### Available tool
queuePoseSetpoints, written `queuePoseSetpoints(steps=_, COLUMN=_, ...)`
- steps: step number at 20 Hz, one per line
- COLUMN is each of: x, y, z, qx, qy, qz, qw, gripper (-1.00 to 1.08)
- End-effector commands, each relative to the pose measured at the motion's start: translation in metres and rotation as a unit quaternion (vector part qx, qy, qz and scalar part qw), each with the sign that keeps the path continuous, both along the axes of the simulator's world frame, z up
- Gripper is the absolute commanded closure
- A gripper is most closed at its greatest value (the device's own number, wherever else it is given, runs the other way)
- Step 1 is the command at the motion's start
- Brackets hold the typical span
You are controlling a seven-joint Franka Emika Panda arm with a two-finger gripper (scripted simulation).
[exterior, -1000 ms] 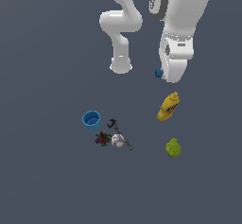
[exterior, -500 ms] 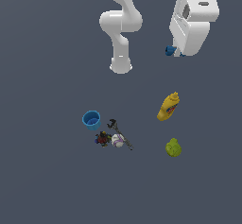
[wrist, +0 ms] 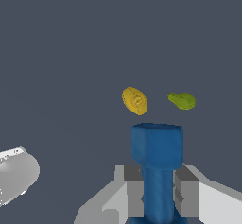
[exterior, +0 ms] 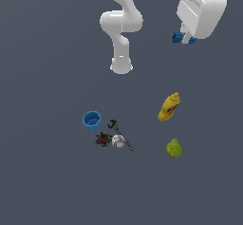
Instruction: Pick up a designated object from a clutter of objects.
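Up at roughly one o'clock in the exterior view, the gripper (exterior: 184,38) hangs well above the floor, its fingers (wrist: 126,194) clamped on the shaft of the blue piece (wrist: 157,166). At about six o'clock from it lie the yellow bottle (exterior: 169,107) and green fruit (exterior: 174,148).

The white arm rose from its round base (exterior: 121,67), its elbow bent above that base, and its bulky wrist hung high, off toward the exterior view's right of the base. The tool (exterior: 184,38) pointed downward, its grey fingers (wrist: 130,190) clamped on the shaft of the blue piece (wrist: 157,171).
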State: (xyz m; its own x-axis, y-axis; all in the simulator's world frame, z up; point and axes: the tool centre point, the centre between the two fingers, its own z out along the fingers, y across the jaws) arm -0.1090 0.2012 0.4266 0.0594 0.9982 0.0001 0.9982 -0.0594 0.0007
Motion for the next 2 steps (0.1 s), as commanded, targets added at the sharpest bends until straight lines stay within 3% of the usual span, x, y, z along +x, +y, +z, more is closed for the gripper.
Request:
queuePoseSetpoints(steps=1, x=-0.0003, y=0.0009, z=0.0037, qx=0.0, qy=0.0, qz=0.0, qw=1.0, gripper=1.08)
queuePoseSetpoints(steps=2, x=-0.0003, y=0.001, z=0.004, qx=0.0, qy=0.0, qz=0.0, qw=1.0, gripper=1.08)
